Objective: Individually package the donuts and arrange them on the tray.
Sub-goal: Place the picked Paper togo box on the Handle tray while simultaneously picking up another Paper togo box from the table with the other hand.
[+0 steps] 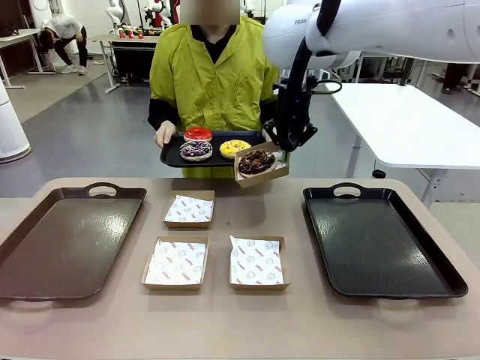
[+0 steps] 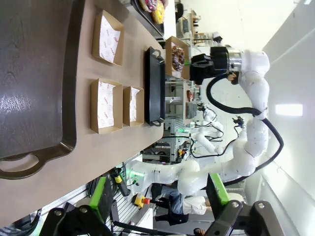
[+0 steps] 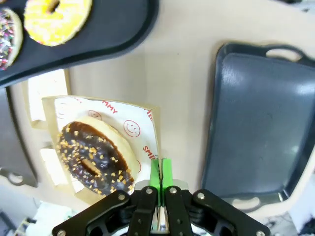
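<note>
A person across the table holds a small black tray [image 1: 171, 156] carrying a red donut [image 1: 198, 133], a dark drizzled donut [image 1: 196, 150] and a yellow donut [image 1: 234, 147]. My right gripper [image 1: 283, 151] is shut on the side wall of a cardboard box [image 1: 274, 175] that holds the chocolate donut [image 1: 256, 160], lifted beside that tray. In the right wrist view the chocolate donut [image 3: 93, 155] lies on the printed paper, and the gripper [image 3: 160, 173] pinches the box wall [image 3: 153, 132]. My left gripper [image 2: 158, 194] stands open above the table's left side.
On the table are a brown tray [image 1: 45, 255] at left and a black tray [image 1: 382, 247] at right. Three paper-lined boxes lie between them: one [image 1: 189, 209] farther back, two [image 1: 175, 262] [image 1: 256, 262] nearer. The person's hand [image 1: 164, 133] grips the small tray's left edge.
</note>
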Robot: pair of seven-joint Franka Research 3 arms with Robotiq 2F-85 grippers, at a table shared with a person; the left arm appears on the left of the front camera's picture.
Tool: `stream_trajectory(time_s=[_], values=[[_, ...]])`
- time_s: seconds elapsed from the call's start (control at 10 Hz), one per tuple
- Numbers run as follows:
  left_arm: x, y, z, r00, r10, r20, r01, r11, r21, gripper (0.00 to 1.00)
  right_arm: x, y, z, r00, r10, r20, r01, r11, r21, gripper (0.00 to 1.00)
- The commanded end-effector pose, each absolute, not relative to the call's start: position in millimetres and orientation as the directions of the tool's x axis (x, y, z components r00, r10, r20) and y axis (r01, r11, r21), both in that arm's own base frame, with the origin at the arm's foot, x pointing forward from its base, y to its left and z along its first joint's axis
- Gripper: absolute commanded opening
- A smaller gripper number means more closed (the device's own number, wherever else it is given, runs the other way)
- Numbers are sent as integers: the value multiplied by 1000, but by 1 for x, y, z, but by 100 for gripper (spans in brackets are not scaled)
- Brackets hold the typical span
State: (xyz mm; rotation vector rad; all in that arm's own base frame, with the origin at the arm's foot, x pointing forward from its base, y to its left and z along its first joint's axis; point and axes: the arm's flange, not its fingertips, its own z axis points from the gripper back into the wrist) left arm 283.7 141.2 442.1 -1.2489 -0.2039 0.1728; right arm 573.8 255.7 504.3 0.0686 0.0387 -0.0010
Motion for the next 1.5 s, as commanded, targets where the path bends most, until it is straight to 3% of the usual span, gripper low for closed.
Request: stream_trajectory(time_s=[0.0,0.4,0.6,0.9,1.4], values=[[306,119,484,980,195,50,-39,427,-903,100,543,200,515,998,-23,-61,29,996,90,2],[384,32,547,994,112,6,-68,643,-763,100,510,89,513,991,-104,-81,109,992,57,2],[432,-16,549,992,123,2,-92,751,-654,100,505,53,492,990,-123,-63,128,989,70,2],[483,-94,513,995,95,-23,-95,883,-460,100,522,30,465,993,-117,-30,119,991,55,2],[537,-188,430,994,77,83,-61,983,-174,100,526,30,456,989,-142,-49,145,988,62,2]])
